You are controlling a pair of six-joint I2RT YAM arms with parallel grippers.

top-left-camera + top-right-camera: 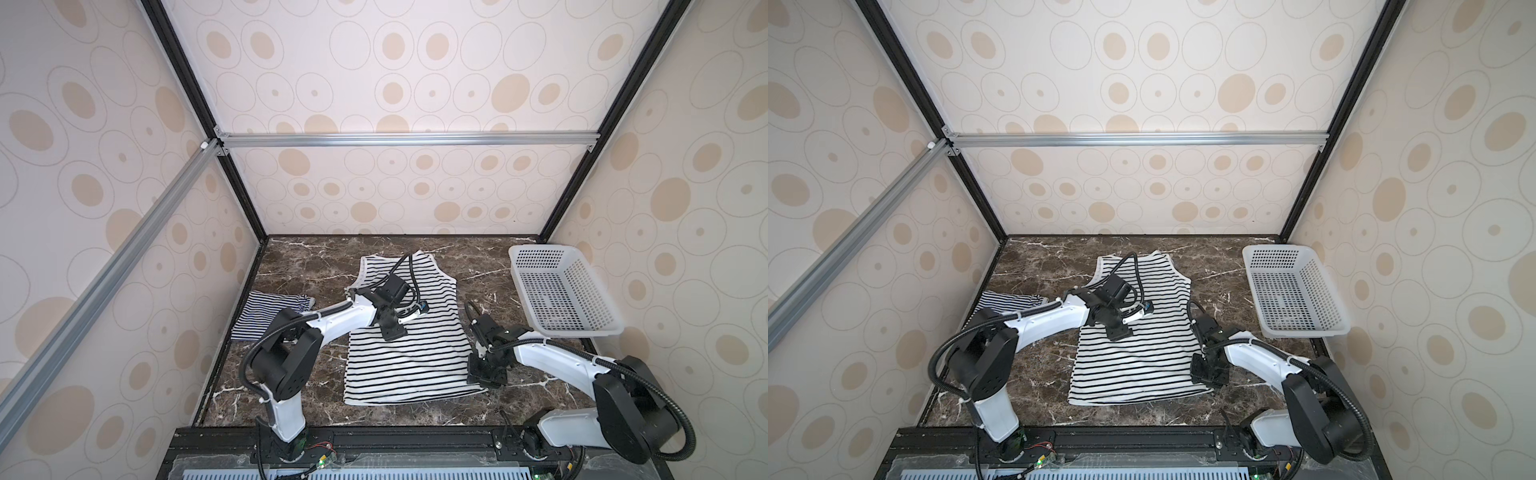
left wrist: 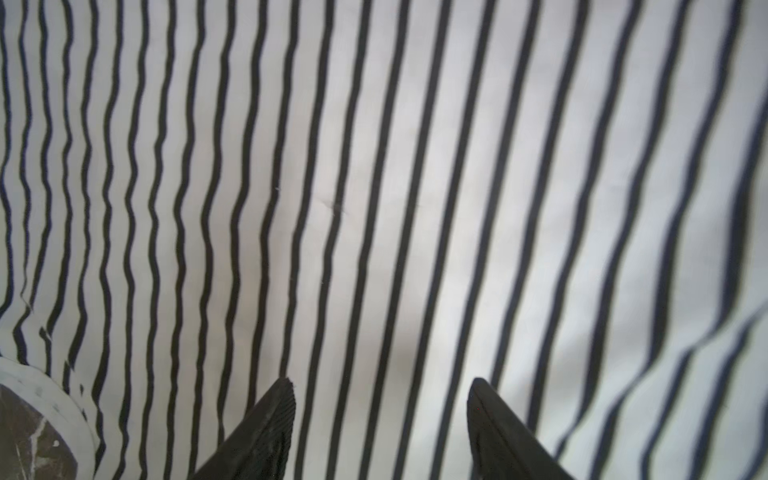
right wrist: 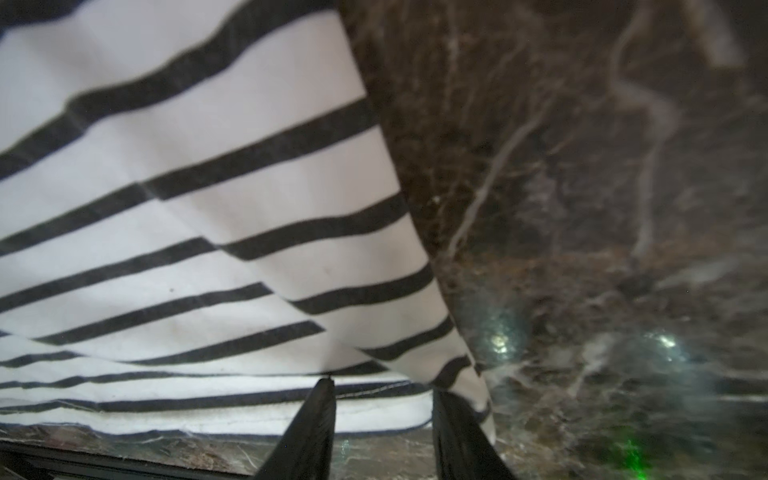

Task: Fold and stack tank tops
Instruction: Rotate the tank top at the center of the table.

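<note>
The white tank top with wide black stripes point(image 1: 415, 357) point(image 1: 1142, 365) lies spread flat mid-table, straps toward the back. My left gripper point(image 1: 394, 330) point(image 1: 1119, 330) hovers over its middle; in the left wrist view it point(image 2: 380, 380) stands open above the striped cloth point(image 2: 374, 187) with nothing between its fingers. My right gripper point(image 1: 486, 374) point(image 1: 1210, 376) is at the top's near right hem corner. In the right wrist view it point(image 3: 384, 386) is open, and the cloth point(image 3: 208, 208) lies beneath the fingers. The fine navy-striped tank top point(image 1: 259, 313) point(image 1: 1000, 301) lies folded at the left.
A white perforated basket point(image 1: 536, 251) point(image 1: 1277, 249) sits tilted at the right back corner. The dark marble table point(image 1: 311, 257) point(image 3: 582, 166) is walled in on three sides by patterned panels. A black rail runs along the front edge.
</note>
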